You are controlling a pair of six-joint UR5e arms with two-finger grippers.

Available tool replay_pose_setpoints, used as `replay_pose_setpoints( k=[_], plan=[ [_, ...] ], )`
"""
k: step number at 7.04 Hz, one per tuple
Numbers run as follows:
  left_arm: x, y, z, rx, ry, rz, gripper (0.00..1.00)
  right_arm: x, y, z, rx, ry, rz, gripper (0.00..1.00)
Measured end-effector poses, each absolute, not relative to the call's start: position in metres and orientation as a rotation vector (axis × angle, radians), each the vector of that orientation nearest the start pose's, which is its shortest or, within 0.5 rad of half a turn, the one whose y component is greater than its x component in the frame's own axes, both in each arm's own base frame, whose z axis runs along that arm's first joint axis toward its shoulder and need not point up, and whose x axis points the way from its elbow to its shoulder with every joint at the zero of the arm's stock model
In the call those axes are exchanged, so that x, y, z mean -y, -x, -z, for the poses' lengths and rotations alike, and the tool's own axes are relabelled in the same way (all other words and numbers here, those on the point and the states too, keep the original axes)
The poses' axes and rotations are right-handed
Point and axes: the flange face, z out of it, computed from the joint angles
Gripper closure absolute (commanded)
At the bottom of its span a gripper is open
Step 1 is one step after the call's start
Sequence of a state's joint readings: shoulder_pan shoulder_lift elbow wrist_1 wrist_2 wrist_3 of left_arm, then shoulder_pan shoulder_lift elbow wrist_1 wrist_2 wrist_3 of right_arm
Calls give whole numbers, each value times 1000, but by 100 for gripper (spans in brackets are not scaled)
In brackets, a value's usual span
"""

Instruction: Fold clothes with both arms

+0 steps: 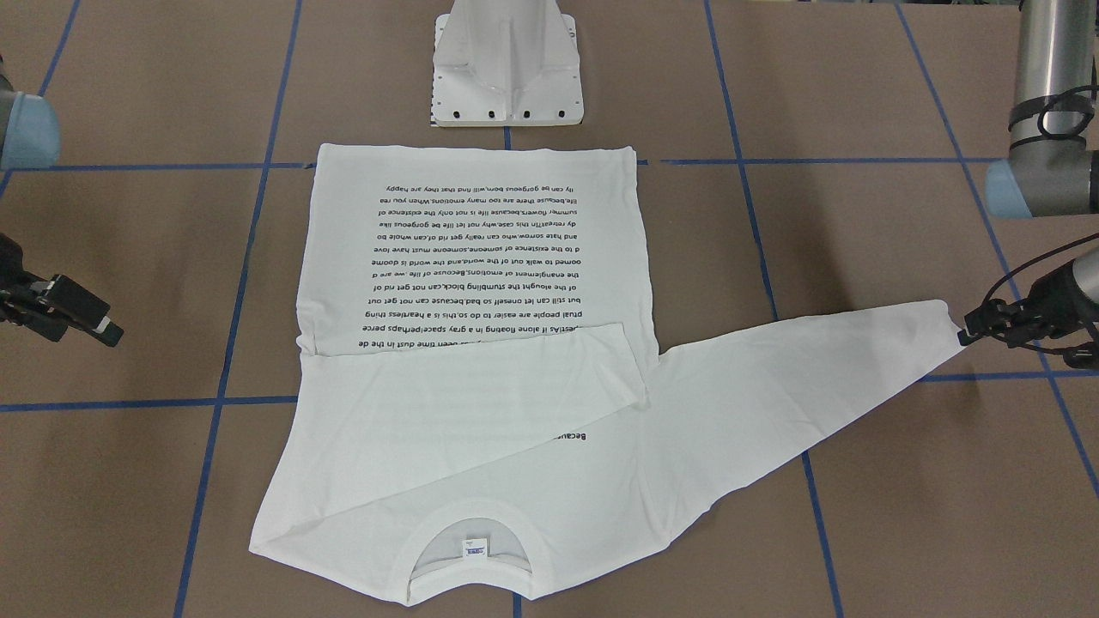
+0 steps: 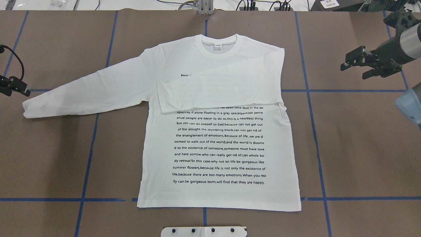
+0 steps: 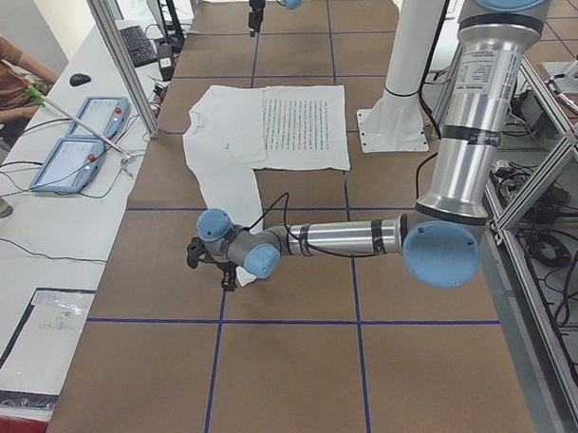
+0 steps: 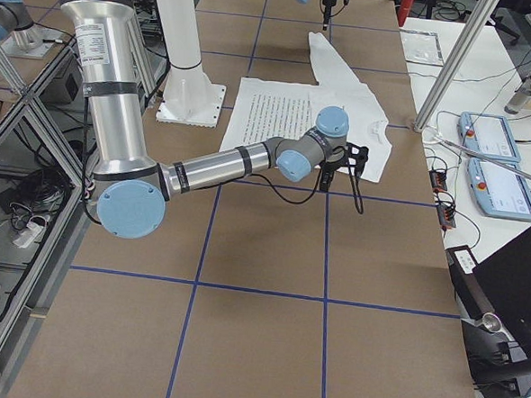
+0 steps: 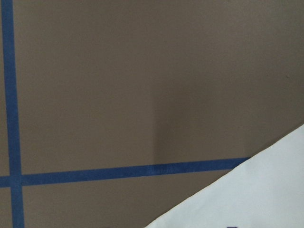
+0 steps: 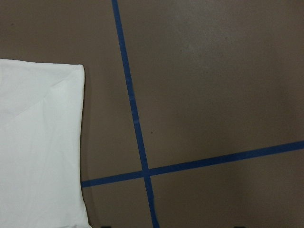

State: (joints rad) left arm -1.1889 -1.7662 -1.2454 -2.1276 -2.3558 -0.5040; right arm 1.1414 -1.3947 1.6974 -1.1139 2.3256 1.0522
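The shirt (image 2: 217,148) lies flat on the table (image 2: 361,148) with the print up. Its hem is toward my base (image 1: 506,69) and its collar (image 2: 219,46) is at the far end, with a small tag (image 2: 217,46) inside.

My left gripper (image 1: 970,331) sits just beside the cuff (image 1: 936,324) of the sleeve stretched straight out to my left. Its fingers are apart, but I cannot tell whether they touch the cloth.

My right gripper (image 2: 353,69) hangs with fingers spread and nothing between them. It is well apart from the shirt, out past the shoulder on that side.

The sleeve on my right is folded across the chest and covers the first lines of the black text (image 2: 218,148). Only "Becau" shows above it.
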Motion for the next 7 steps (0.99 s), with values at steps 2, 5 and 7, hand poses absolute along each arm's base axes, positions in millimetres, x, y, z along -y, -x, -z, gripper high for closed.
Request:
replay_pose_setpoints(
  k=[2, 5, 7],
  plan=[
    [572, -172, -660, -866, -13, -62, 33, 544, 177, -447, 1017, -54, -280, 11],
    [570, -177, -667, -862, 2, -68, 43, 544, 177, -445, 1019, -57, -278, 11],
    [568, -182, -668, -861, 7, -79, 52, 543, 177, -444, 1022, -57, -276, 12]
  ],
)
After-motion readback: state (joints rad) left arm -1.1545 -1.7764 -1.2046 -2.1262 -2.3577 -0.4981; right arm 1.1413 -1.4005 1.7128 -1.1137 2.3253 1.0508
